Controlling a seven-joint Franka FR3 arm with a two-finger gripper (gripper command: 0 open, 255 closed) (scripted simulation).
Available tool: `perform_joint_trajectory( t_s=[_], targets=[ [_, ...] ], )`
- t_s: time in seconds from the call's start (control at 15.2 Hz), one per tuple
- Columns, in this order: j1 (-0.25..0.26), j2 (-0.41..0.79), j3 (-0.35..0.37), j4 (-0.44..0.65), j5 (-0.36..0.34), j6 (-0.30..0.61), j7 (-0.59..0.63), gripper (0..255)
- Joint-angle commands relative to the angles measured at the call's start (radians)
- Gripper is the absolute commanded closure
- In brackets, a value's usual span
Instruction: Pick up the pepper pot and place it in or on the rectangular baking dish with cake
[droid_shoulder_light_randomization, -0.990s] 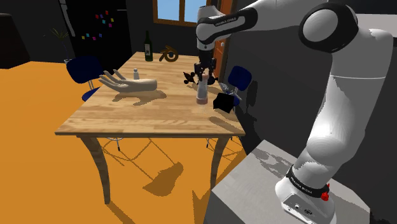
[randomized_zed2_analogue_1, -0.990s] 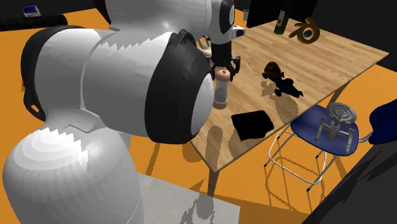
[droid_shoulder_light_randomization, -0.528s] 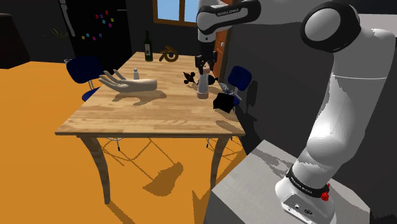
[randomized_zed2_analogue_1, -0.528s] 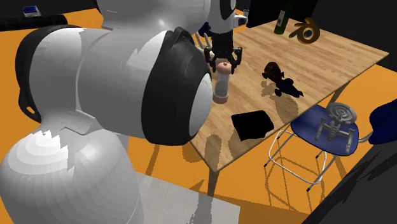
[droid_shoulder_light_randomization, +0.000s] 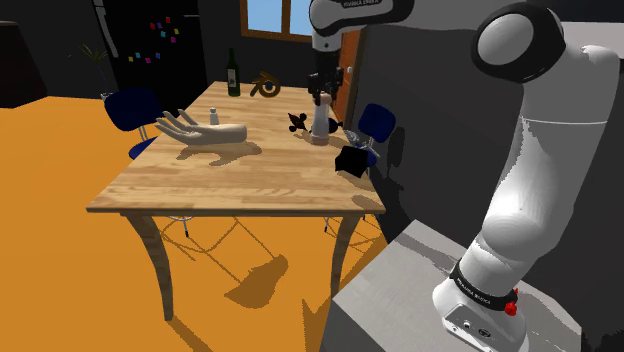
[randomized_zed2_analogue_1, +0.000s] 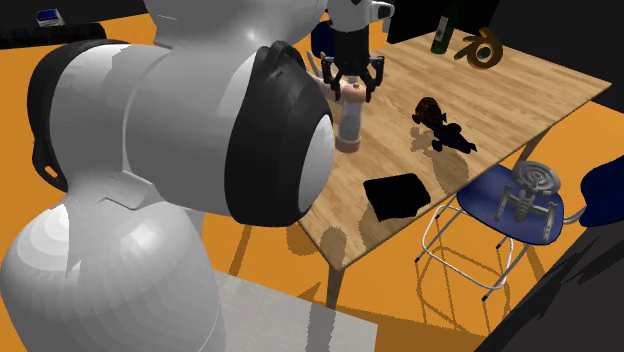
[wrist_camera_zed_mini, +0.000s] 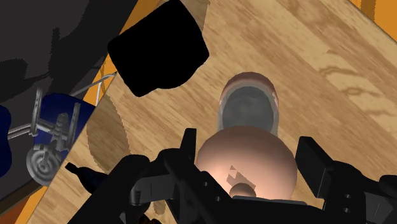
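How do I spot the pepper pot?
Look at the wooden table. The black gripper clasps a tall pot with a pink rounded top. Its neighbours, a flat black block and a dark figurine, are low and dark.

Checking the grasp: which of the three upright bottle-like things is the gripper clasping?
The clear pepper pot with the pinkish rounded top, clasped by the black gripper; the dark green bottle and small white shaker stand apart, untouched.

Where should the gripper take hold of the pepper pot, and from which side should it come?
Grip the rounded pinkish cap, coming straight down from above. The pepper pot is tall, slim and upright, so its top is the free end, and the cap fits between the fingers. The gripper clasps it there now.
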Motion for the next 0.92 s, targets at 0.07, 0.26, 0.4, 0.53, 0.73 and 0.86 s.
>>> perform_joint_trajectory(
  t_s=[0.07,0.26,0.4,0.53,0.73,0.86],
  targets=[
    [0.001,0.005,0.0,0.051,0.0,-0.045,-0.006,255],
    [-0.024,-0.023,-0.014,0.042,0.005,-0.058,-0.048,255],
    [-0.049,-0.048,-0.029,0.032,0.009,-0.067,-0.089,255],
    [-0.073,-0.069,-0.045,0.028,0.013,-0.078,-0.131,255],
    [-0.109,-0.093,-0.07,0.032,0.018,-0.097,-0.196,255],
    [-0.133,-0.103,-0.087,0.042,0.022,-0.111,-0.24,255]
  ],
)
